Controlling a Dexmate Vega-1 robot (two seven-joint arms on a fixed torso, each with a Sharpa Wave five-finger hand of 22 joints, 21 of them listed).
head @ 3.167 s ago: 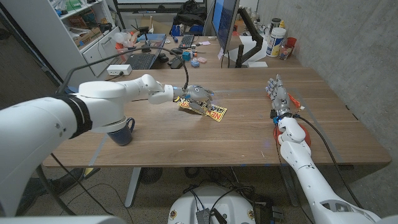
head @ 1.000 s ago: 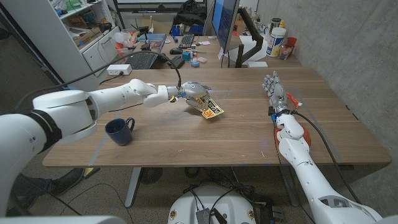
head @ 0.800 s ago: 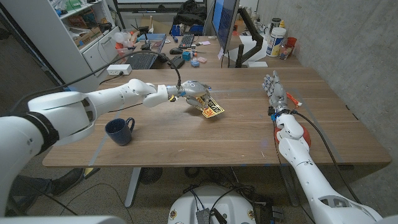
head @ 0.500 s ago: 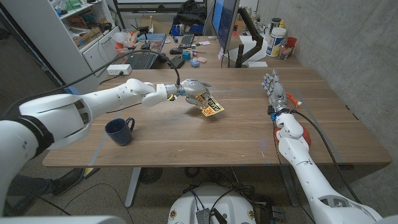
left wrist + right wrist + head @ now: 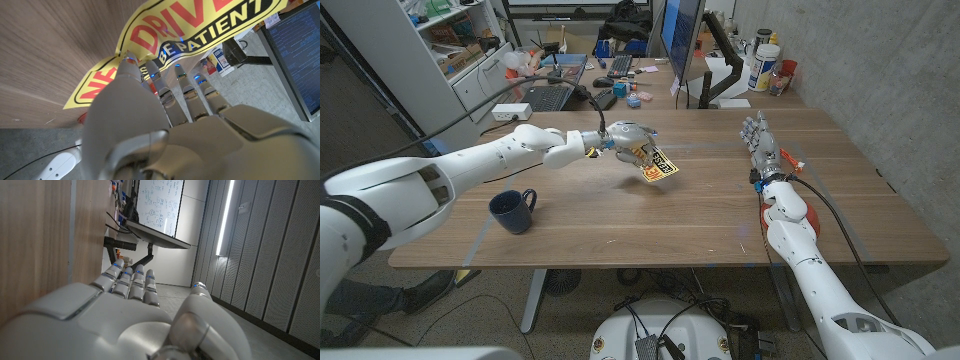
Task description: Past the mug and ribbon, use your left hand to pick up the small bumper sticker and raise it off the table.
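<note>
Lift step: left robot hand (image 5: 628, 138) grasps the bumper sticker (image 5: 657, 165), raised clear of the counter (image 5: 650, 225); next, hold steady. Right robot hand (image 5: 761, 141) released, fingers extended

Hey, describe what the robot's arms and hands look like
Both arms have glossy white rounded shells with black bands at the joints. The left hand and right hand are silver-grey metal with segmented fingers, small blue lights glowing along them. A black cable loops near the left wrist; black wiring runs along the right forearm.
</note>
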